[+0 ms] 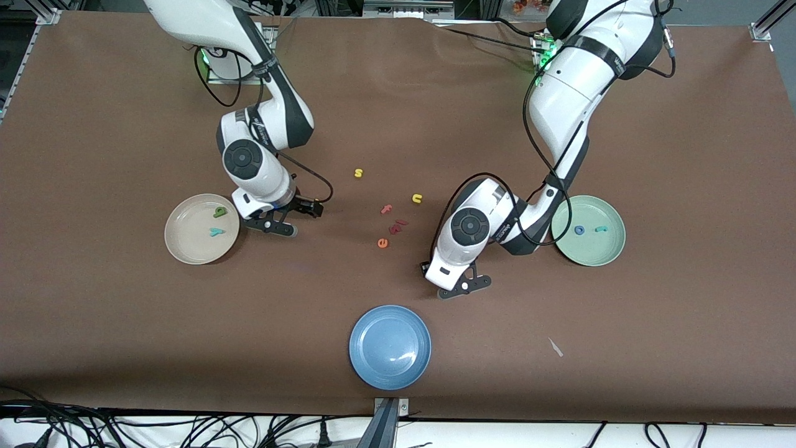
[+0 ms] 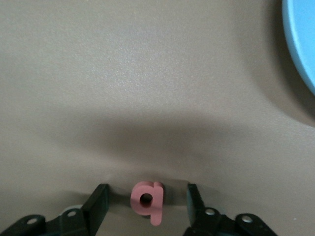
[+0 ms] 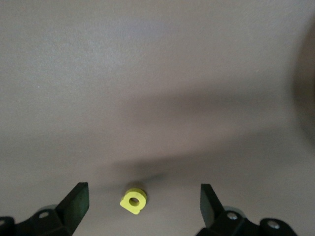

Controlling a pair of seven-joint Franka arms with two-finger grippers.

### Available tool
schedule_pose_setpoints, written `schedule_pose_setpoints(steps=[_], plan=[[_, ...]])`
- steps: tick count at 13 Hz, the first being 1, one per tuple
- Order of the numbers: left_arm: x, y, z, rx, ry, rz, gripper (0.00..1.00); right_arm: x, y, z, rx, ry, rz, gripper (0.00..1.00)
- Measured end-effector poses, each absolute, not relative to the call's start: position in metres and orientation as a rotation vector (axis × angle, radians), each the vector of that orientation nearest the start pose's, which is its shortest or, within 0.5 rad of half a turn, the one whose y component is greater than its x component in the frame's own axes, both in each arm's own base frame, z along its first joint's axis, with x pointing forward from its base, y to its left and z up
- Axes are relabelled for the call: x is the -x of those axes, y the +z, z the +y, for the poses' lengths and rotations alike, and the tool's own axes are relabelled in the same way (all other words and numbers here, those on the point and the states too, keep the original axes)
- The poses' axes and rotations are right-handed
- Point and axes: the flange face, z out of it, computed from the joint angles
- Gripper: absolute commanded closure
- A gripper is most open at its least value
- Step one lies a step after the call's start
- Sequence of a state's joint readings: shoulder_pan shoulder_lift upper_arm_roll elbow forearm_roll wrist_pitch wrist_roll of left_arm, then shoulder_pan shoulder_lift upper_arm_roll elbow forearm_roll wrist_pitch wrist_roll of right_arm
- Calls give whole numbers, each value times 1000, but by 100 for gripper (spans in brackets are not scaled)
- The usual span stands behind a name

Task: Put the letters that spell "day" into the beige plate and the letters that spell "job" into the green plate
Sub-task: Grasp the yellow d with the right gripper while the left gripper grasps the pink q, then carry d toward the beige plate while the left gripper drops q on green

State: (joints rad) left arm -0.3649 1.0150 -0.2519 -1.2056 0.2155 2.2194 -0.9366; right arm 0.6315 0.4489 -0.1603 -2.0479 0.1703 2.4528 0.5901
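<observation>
My left gripper [image 2: 146, 191] is low over the table between the blue plate and the green plate [image 1: 591, 252]. Its jaws are open, standing either side of the pinkish-red "b" [image 2: 146, 200] with a gap on each side. The green plate holds the blue "o" [image 1: 579, 230] and teal "j" [image 1: 601, 229]. Beside the beige plate [image 1: 180, 246], my right gripper [image 3: 143, 189] is wide open over the yellow "a" [image 3: 134, 200], which lies on the table. In the beige plate are the green "d" [image 1: 219, 212] and teal "y" [image 1: 216, 232]. In the front view both hands hide their letters.
Loose letters lie mid-table: a yellow "s" [image 1: 358, 173], a yellow "u" [image 1: 416, 198], a pink "f" [image 1: 387, 209], a dark red piece [image 1: 398, 225] and an orange "e" [image 1: 382, 243]. A blue plate [image 1: 390, 346] sits near the front edge. A small white scrap [image 1: 555, 347] lies beside it.
</observation>
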Motion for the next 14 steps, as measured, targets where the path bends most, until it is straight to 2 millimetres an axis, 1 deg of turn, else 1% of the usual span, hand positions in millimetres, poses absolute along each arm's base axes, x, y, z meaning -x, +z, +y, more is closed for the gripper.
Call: schedule_pose_setpoints(steps=[2,3,6,8,11,12,13,14], plan=[[-652,171,-387,3141,22,-479,69,-513,201,273,3095,26,376,0],[-653,172,-387,3142,21,-475,74,-507,195,273,3092,14,377,0],[-654,174,-388,3143,20,-470,82,-496,188,278,3078,-5,394,0],[-654,175,-388,3143,20,-470,85,-490,185,283,3065,-21,409,1],[-655,175,-387,3140,23,-474,85,-487,182,284,3064,-22,412,13],[-655,177,-382,3119,53,-481,84,-487,181,284,3064,-22,414,17],[-656,180,-374,3081,113,-495,84,-486,180,283,3065,-21,414,22],[-660,191,-362,3053,170,-528,84,-486,179,283,3066,-20,414,27]])
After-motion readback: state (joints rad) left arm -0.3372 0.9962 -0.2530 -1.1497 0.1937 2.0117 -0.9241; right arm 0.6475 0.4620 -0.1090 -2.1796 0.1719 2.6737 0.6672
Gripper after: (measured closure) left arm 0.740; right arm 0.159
